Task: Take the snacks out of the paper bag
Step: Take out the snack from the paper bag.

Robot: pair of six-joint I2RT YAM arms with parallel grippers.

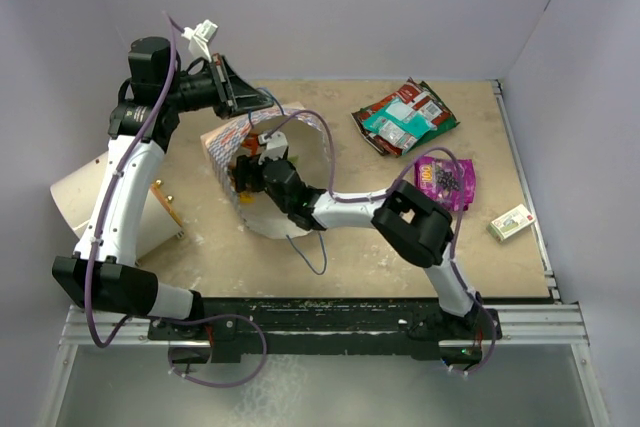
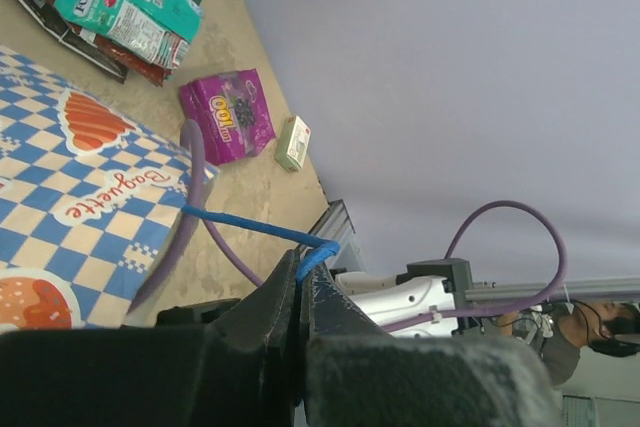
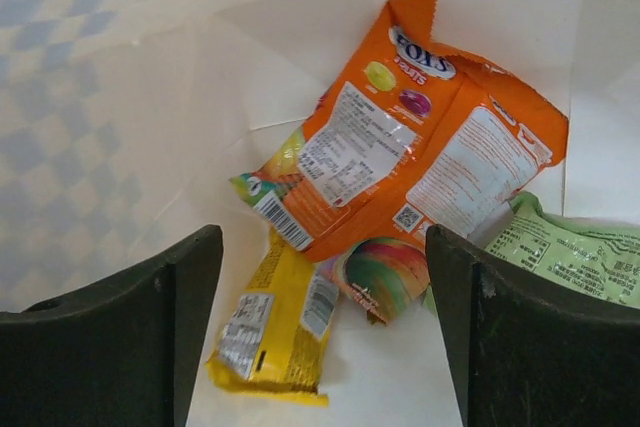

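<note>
"FOX'S" and "Fruits" can be read on the orange packet [image 3: 420, 157], which lies inside the paper bag [image 2: 60, 237] with its printed back panel and barcode facing up. A many-coloured packet [image 3: 385, 277] peeks out from under it. A yellow packet [image 3: 275, 332] lies at its lower left and a green packet [image 3: 570, 257] with fine print at its right. The bag's outer face bears "Baguette" in red script among blue checks.

The right gripper [image 3: 325, 287] is in the bag's mouth, jaws wide apart, with the packets showing between them. The left gripper [image 2: 299, 282] has its jaws closed on the blue cord handle [image 2: 250, 227].

The bag lies on its side on the tan table [image 1: 350, 242], which is boxed in by pale lilac walls [image 1: 350, 7]. Beyond the bag lie a teal packet [image 1: 400, 125] on red packets [image 1: 430, 105], a purple packet [image 1: 446, 180] and, near it, a small white-green box [image 1: 511, 222]. A white-and-tan drum [image 1: 95, 202] lies beside the left arm.
</note>
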